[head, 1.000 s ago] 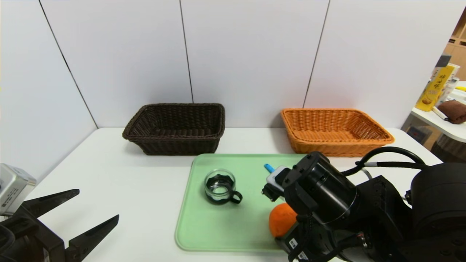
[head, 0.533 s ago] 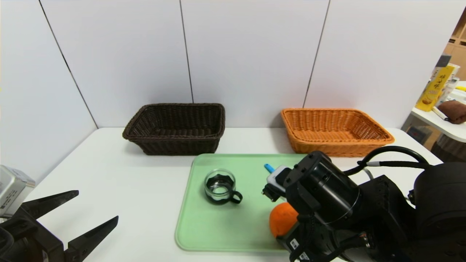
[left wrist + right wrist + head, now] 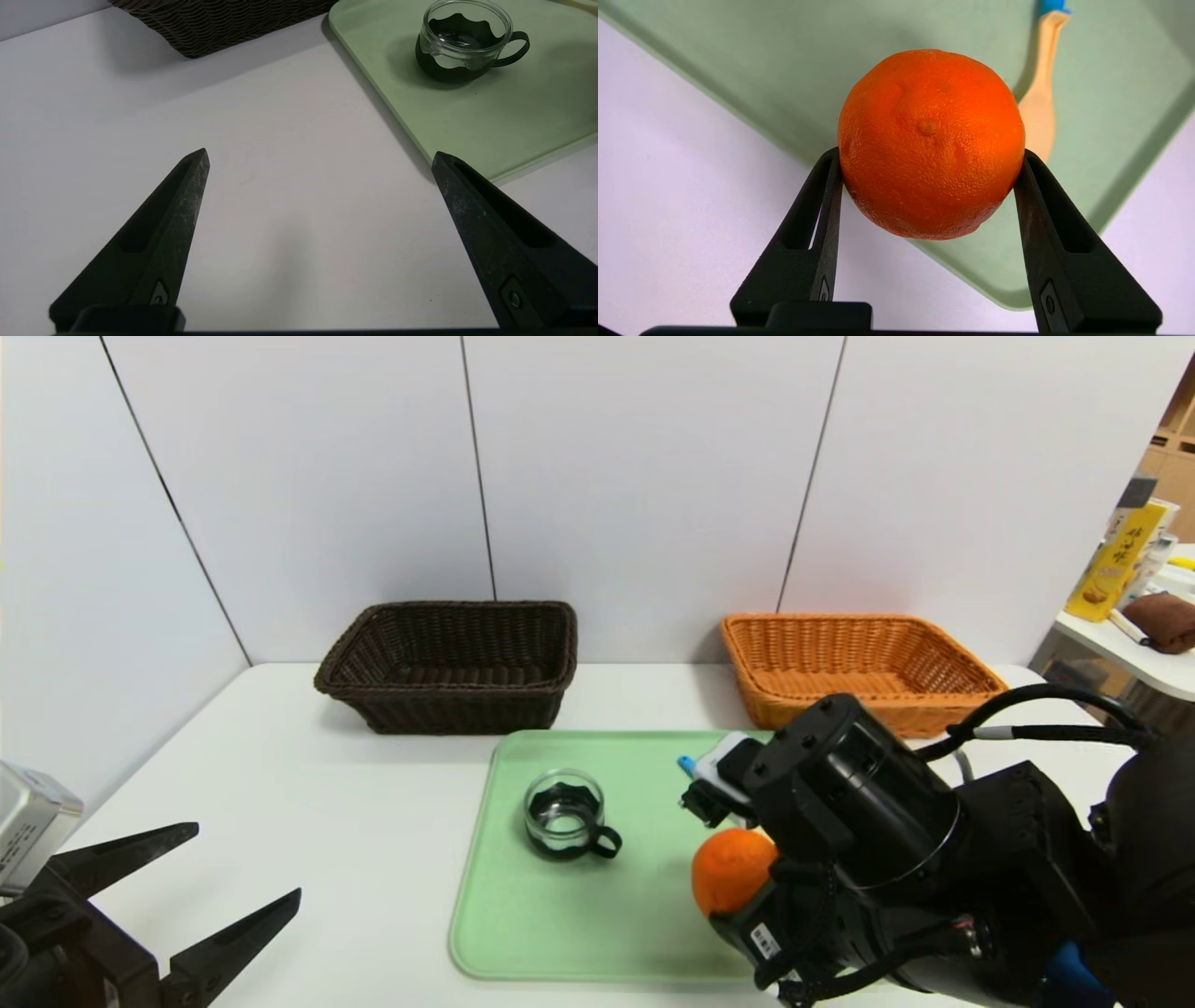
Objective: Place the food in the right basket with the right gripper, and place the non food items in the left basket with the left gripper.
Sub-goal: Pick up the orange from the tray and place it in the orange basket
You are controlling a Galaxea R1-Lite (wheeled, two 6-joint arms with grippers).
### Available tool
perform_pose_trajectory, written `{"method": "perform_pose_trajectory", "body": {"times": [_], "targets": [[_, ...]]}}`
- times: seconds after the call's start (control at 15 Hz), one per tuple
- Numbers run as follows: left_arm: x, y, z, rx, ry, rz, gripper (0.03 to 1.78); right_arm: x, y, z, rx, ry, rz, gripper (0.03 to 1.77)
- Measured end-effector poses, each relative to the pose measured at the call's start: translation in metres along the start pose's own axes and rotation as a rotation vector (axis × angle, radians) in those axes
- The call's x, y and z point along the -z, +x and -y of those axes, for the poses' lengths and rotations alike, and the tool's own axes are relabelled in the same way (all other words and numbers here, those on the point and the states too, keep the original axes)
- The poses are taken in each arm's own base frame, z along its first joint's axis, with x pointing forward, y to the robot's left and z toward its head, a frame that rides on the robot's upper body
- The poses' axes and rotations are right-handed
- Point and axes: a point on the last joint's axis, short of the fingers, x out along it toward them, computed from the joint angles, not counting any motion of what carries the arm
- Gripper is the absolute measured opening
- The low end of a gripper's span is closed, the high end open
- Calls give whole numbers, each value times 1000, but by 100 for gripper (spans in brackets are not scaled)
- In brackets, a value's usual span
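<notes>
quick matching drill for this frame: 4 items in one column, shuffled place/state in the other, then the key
Things:
1. orange
2. cup
3. left gripper
4. spoon

States:
A. open over bare table, beside the tray
B. upright on the tray, untouched
C. clamped between the right gripper fingers
D. lying flat on the tray beyond the fruit

Pairs: 1-C, 2-B, 3-A, 4-D
</notes>
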Motion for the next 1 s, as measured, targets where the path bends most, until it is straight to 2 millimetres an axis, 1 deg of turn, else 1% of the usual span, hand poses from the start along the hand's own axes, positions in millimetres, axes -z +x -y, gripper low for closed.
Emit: {"method": "perform_pose_trajectory", "body": {"times": [0.27,0.53,0.73,1.0], "targets": [[0,-1,0,-1,0,6,169,-7,-14,6,7,12,57,106],[-2,-2,0,-4,1,15,169,-20,-35,17,37,24,153,106],[-1,-3,0,-6,0,18,169,-30,-52,30,67,56,223,106],[-2,-4,0,-7,0,25,169,-43,-65,51,144,69,313,106]]}}
